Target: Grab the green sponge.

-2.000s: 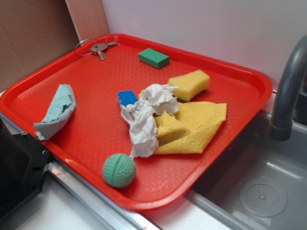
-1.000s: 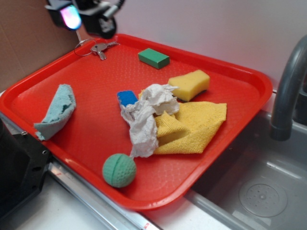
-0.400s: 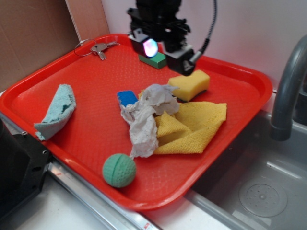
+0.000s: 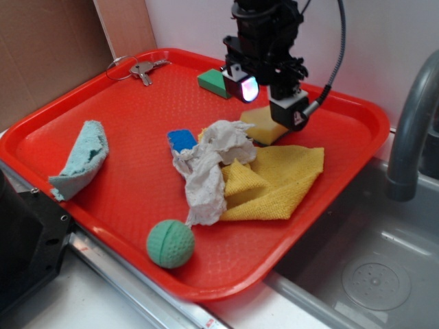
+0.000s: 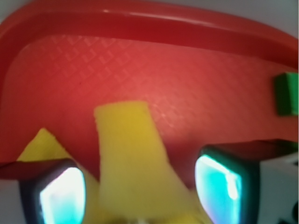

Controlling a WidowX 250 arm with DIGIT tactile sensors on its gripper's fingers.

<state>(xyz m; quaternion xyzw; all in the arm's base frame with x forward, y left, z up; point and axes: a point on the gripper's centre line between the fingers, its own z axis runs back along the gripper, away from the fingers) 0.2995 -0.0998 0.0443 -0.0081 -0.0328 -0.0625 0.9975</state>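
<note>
The green sponge [image 4: 214, 82] is a small rectangular block near the back rim of the red tray [image 4: 130, 116]. In the wrist view the green sponge [image 5: 286, 93] shows only at the far right edge. My gripper [image 4: 269, 103] hangs open just right of it, above the yellow sponge [image 4: 264, 127]. In the wrist view my gripper [image 5: 140, 189] straddles the yellow sponge [image 5: 126, 140], its lit pads [image 5: 219, 184] well apart on either side and nothing held between them. The arm hides the green sponge's right end in the exterior view.
The tray also holds keys [image 4: 140, 68] at the back left, a teal cloth [image 4: 82, 157] at the left, a blue piece [image 4: 182, 139], crumpled white paper [image 4: 209, 164], a yellow cloth [image 4: 274, 178] and a green ball [image 4: 170, 243] near the front. A faucet [image 4: 411, 123] and sink [image 4: 370, 267] are at the right.
The arm entered from the upper left and swept right along the tray's back, passing over the green sponge to stand over the yellow sponge. Nothing on the tray has moved.
</note>
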